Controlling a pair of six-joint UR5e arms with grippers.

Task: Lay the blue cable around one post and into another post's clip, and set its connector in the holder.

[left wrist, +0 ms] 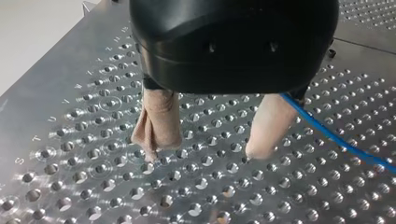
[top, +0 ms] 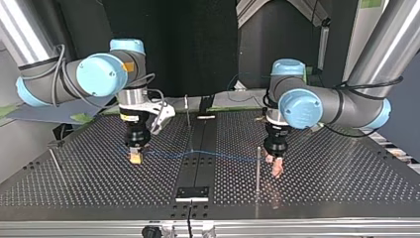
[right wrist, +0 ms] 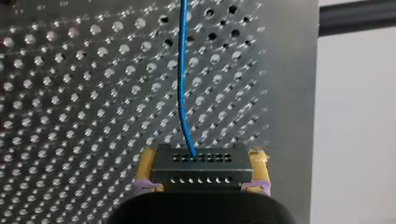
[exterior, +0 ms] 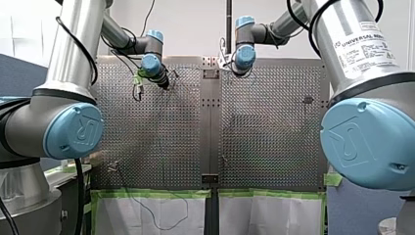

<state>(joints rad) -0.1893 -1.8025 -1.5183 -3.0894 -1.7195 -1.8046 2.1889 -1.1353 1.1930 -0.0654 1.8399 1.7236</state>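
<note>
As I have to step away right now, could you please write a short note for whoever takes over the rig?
The right pincer is shut on the connector.
The left pincer is open with nothing between its fingers; the cable runs beside one finger.
In the top view the cable stretches from the connector towards the left pincer and passes a post near it; I cannot tell whether it touches the post.
Done: the connector is in hand.
Left: loop the cable round a post, clip it, seat the connector.
</note>
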